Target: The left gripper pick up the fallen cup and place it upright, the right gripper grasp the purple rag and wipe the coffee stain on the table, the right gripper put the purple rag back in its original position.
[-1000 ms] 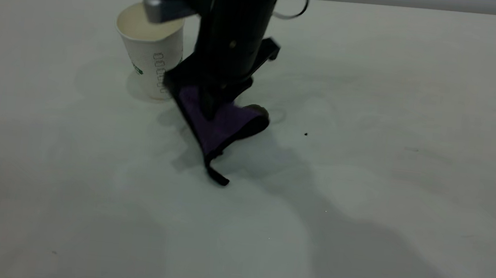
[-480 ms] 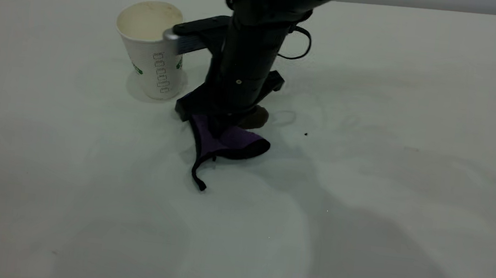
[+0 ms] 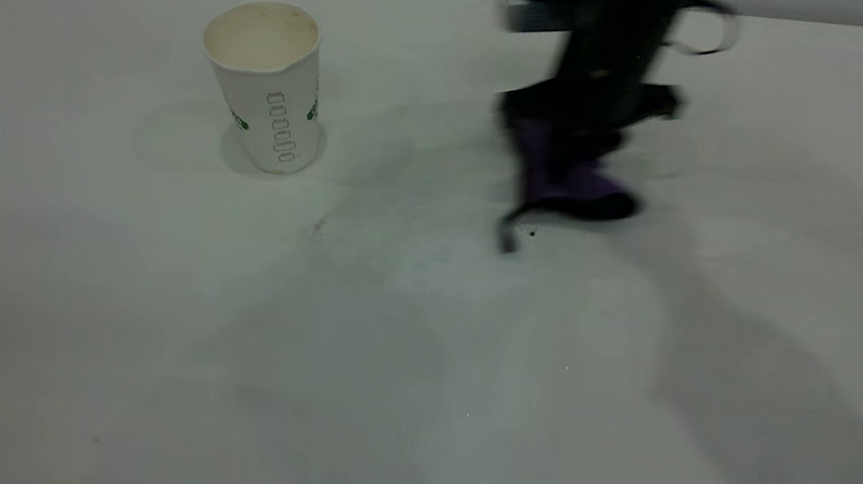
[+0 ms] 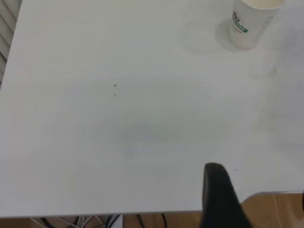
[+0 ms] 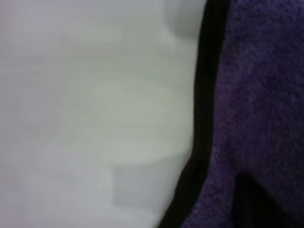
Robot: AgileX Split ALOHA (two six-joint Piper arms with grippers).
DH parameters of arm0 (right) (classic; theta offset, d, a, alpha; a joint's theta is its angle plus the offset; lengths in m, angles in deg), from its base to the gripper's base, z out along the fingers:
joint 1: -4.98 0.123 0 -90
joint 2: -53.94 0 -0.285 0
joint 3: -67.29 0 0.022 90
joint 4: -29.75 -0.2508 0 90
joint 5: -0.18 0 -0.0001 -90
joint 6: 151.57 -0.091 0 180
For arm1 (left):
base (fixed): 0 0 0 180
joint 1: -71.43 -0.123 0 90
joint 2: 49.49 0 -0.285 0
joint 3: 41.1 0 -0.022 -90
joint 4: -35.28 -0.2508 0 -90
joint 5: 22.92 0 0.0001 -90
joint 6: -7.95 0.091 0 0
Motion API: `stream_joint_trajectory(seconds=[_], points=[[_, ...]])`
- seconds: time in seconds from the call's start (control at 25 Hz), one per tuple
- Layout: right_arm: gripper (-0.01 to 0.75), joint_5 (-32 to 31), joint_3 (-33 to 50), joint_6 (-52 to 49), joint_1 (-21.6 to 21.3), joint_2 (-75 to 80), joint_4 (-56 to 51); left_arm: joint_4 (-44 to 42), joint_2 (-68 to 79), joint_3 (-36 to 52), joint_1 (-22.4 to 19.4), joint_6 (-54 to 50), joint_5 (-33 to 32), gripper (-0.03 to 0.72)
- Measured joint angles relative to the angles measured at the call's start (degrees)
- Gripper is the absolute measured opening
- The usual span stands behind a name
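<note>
The cup [image 3: 264, 84] stands upright on the table [image 3: 148, 340] at the back left; it also shows in the left wrist view [image 4: 249, 21]. My right gripper [image 3: 570, 148] is shut on the purple rag [image 3: 570, 186], which hangs from it just above the table, right of centre. The rag fills the right part of the right wrist view [image 5: 261, 95]. No dark brown coffee stain shows; only a faint smudge [image 3: 317, 226] lies in front of the cup. My left gripper [image 4: 259, 192] is open and empty over the table's edge, far from the cup, and out of the exterior view.
A tiny black speck [image 3: 532, 234] lies just under the rag's hanging loop. The table's back edge runs behind the cup and the right arm. In the left wrist view the table edge [image 4: 142, 213] is close below, with cables past it.
My right gripper has swung to the right with the rag, away from the cup. The dark blot seen beside the rag earlier no longer shows. The cup has not moved.
</note>
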Motion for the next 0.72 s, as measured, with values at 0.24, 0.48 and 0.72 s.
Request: stream_joint_trajectory(seconds=[0.24, 0.48, 0.72], points=[[0.099, -6.71, -0.04, -0.74, -11.21, -0.17, 1.44, 0.00, 0.00, 0.00, 0.00, 0.00, 0.00, 0.476], [0.475, -12.66, 0.54, 5.40, -16.72, -2.14, 0.68, 0.00, 0.00, 0.00, 0.00, 0.00, 0.00, 0.476], [0.723, -19.54, 0.72, 7.96, -17.28, -15.92, 1.22, 0.00, 0.00, 0.00, 0.00, 0.00, 0.00, 0.476]])
